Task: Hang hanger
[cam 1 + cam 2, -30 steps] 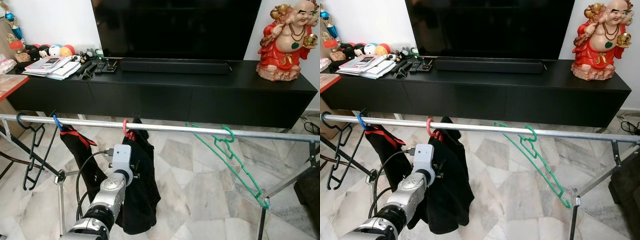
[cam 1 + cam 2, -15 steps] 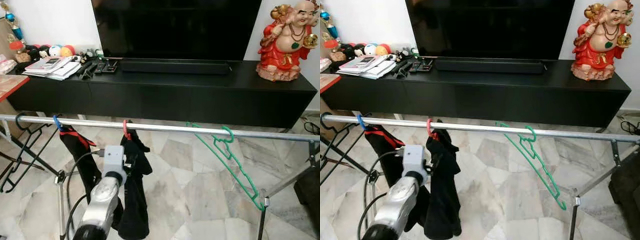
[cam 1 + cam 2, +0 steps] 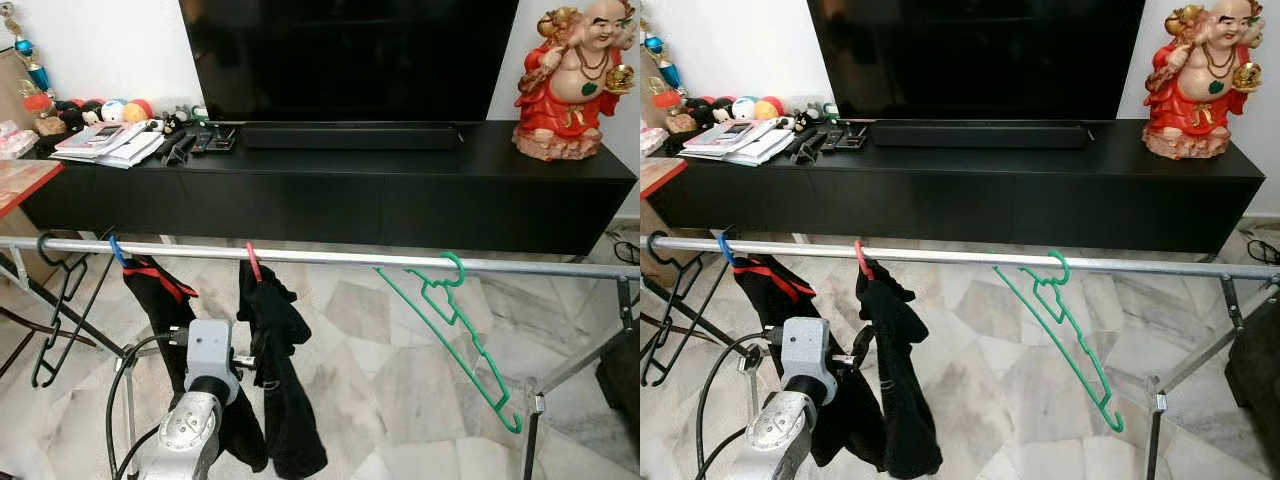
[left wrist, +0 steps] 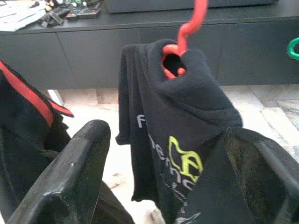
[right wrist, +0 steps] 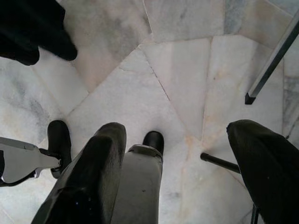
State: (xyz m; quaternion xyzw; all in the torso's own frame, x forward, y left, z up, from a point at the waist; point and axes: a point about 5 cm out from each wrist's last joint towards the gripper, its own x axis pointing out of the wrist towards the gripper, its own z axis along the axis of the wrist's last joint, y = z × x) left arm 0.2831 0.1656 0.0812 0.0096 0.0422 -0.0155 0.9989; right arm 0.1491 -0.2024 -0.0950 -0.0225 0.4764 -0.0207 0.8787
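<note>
Left gripper [image 4: 163,186]: raised in front of me, below the rail, fingers [image 4: 70,177] apart. I see the black shirt [image 4: 182,126] between and just beyond them; I cannot tell whether either finger touches the cloth.

Right gripper [image 5: 187,172]: hanging low, pointed at the marble floor [image 5: 154,79], fingers apart with nothing between them.

Red hanger [image 3: 252,262]: hook over the rail [image 3: 330,257], carrying the black shirt, which hangs narrow, turned edge-on to me. In the left wrist view the hook rises out of the shirt's collar, above and beyond the fingertips, apart from them.

Blue hanger [image 3: 117,251]: on the rail to my left of the red one, bearing a black garment with red trim [image 3: 160,290].

Black hanger [image 3: 60,300]: bare, at the rail's left end.

Green hanger [image 3: 450,320]: bare, on the rail to my right, tilted down toward the right.

Black cabinet [image 3: 330,190]: beyond the rail. On it, papers [image 3: 105,140] and remotes [image 3: 195,140] at left, a soundbar [image 3: 345,135] under the TV [image 3: 345,55], a red figurine [image 3: 575,80] at right.
</note>
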